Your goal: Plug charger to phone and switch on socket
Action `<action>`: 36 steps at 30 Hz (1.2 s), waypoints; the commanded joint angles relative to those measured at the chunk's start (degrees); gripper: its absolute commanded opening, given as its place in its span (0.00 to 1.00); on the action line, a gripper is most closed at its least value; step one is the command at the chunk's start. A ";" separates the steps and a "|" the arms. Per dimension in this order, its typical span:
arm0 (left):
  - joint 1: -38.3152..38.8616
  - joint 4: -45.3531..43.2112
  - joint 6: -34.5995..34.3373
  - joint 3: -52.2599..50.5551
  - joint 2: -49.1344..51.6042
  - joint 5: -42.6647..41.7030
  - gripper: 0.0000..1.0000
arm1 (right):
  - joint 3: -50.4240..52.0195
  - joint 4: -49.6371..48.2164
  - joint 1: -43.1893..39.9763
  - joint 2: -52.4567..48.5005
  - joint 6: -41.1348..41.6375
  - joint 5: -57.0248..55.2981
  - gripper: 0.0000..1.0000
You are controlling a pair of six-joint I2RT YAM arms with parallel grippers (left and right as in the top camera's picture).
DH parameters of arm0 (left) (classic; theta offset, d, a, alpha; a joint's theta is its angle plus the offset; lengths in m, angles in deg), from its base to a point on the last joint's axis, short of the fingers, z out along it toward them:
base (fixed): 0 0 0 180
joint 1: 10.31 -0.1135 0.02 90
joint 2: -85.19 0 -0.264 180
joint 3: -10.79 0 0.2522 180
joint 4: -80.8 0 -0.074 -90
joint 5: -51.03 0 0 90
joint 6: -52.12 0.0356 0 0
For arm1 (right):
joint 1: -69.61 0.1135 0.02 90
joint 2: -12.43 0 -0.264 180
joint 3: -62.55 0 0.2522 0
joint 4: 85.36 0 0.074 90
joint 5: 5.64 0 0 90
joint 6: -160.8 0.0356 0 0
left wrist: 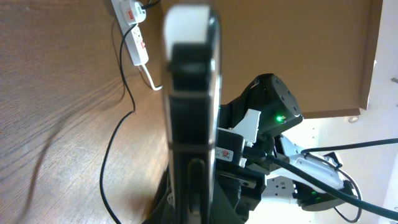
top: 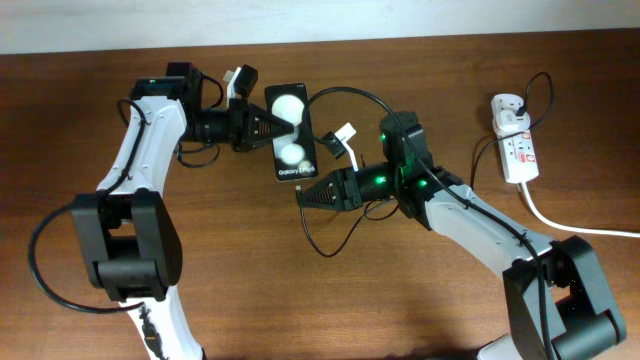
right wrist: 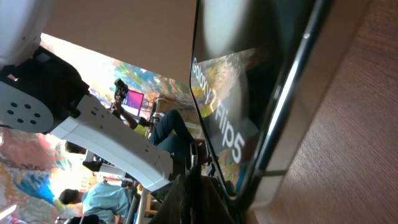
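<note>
At table (top: 420, 300) ctr | L grip (top: 266, 127) clamped on phone (top: 291, 135) | R grip (top: 303, 195) pinched shut on charger (top: 318, 243) at phone end

The phone (top: 290, 135) is held face-up above the wooden table (top: 400, 300), two white blobs on its screen and small lettering at its near end. The left gripper (top: 262, 128) is clamped on the phone's left edge. The right gripper (top: 303, 193), jaws closed, sits just at the lettered end, and the thin black charger cable (top: 310, 242) loops away from its tip. Well apart at the right lies the white power strip (top: 520, 155) with its adapter (top: 508, 108) and thick white cord (top: 560, 222).
</note>
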 commanded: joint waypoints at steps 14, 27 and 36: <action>0.24 -0.02 1.07 0.31 -0.20 -1.75 0.00 | -0.17 -1.46 0.11 -0.04 0.79 -0.81 0.04; 0.24 0.15 0.90 0.31 -0.20 -3.89 0.00 | -0.17 -2.38 0.11 -0.04 2.78 -3.13 0.04; 0.24 0.15 0.87 0.31 -0.17 -3.89 0.00 | -0.17 -3.02 0.09 -0.04 3.34 -3.17 0.04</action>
